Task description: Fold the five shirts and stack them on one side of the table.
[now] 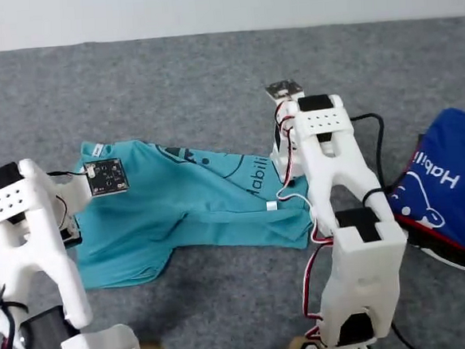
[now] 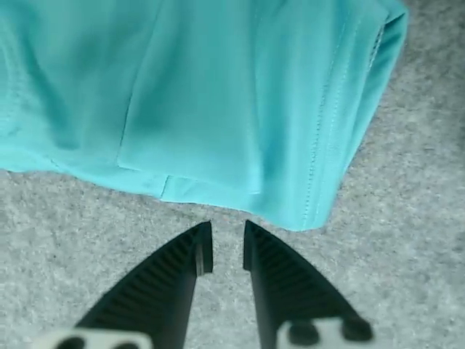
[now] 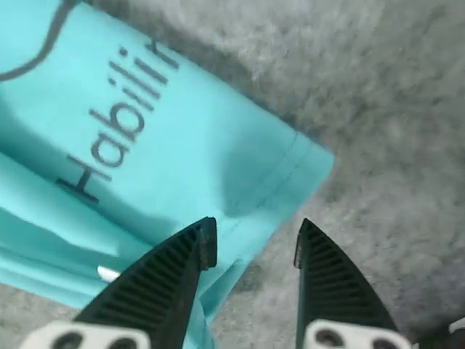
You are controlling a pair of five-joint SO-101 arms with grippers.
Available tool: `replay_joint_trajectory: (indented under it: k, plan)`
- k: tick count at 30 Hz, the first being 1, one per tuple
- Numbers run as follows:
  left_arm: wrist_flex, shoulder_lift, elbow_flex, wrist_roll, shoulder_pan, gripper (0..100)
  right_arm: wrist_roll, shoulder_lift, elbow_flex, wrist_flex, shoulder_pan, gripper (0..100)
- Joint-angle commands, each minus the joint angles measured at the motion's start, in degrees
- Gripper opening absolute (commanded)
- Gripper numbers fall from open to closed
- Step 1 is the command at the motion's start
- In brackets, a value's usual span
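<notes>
A teal shirt (image 1: 186, 202) with dark print lies partly folded across the middle of the grey table. In the left wrist view my left gripper (image 2: 227, 247) hovers over bare grey surface just off the shirt's hemmed edge (image 2: 320, 189), its fingers a narrow gap apart with nothing between them. My right gripper (image 3: 254, 243) stands open over the teal shirt (image 3: 145, 145) near its printed corner, one fingertip above the cloth, the other above the table. In the high view the left arm (image 1: 29, 237) is at the shirt's left end and the right arm (image 1: 327, 160) at its right end.
A blue shirt (image 1: 449, 183) with white print lies on a small pile at the right edge, with red and white cloth showing under it. Bare grey table (image 1: 170, 83) stretches behind the teal shirt.
</notes>
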Motion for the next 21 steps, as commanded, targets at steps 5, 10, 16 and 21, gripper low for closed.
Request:
replay_joint_trajectory:
  k: [5, 10, 16, 21]
  plan:
    - [-3.96, -2.55, 4.09, -0.18, 0.0, 8, -0.18, 4.97, -10.9, 0.66, 0.4, 14.0]
    - [-4.22, -2.73, 4.44, -0.18, 0.0, 8, -0.09, 10.95, -18.9, 5.93, 0.4, 7.4]
    - [-4.04, -2.64, 4.53, -0.18, 0.0, 8, -0.09, 17.01, -29.19, 14.37, 0.66, 7.5]
    - [-3.96, -2.64, 4.53, -0.18, 0.0, 8, 2.29, 20.26, -34.46, 17.27, 0.75, 6.5]
